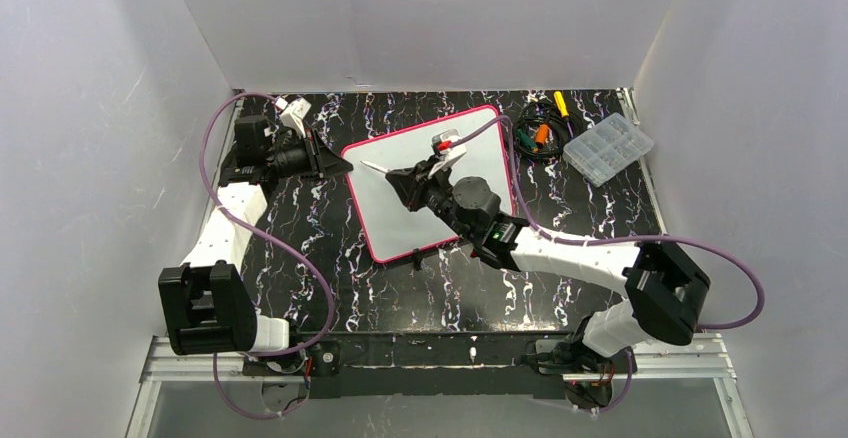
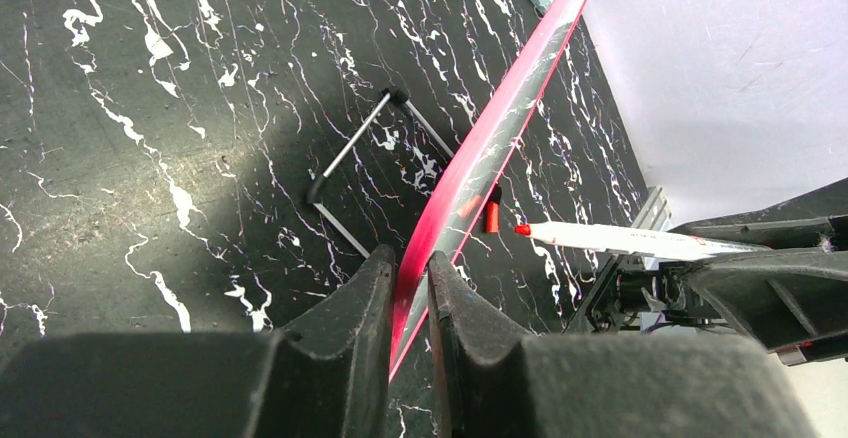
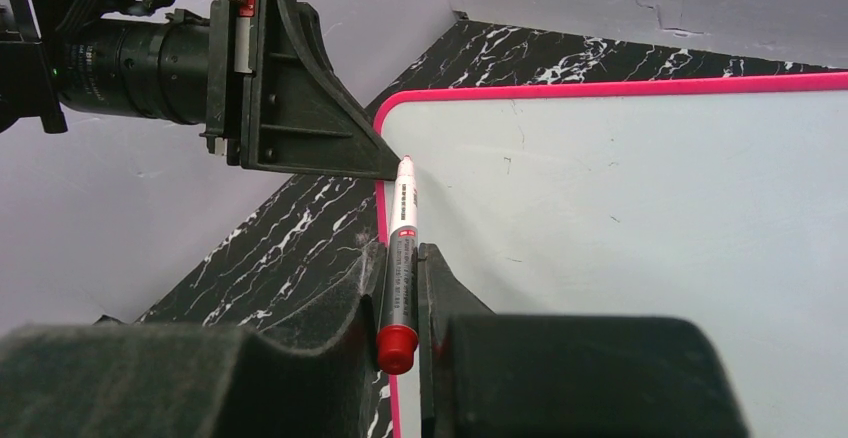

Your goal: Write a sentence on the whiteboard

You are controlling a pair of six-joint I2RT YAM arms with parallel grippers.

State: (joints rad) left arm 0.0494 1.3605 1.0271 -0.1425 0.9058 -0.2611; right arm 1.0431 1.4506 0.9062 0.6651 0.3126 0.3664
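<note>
We braced the blank whiteboard (image 1: 385, 223) mid-table, left gripper (image 2: 410, 288) pinching its ten o'clock corner, right gripper (image 3: 400, 278) clamped on the red marker (image 3: 403, 218), whose tip next needed lowering onto the board.

Smooth glossy whiteboard (image 3: 650, 238), matt marbled table (image 1: 420, 298)

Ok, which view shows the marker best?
Right wrist: the marker runs its full length, clamped in the right gripper. Left wrist shows its red tip and front half; top external only a small white stick.
</note>
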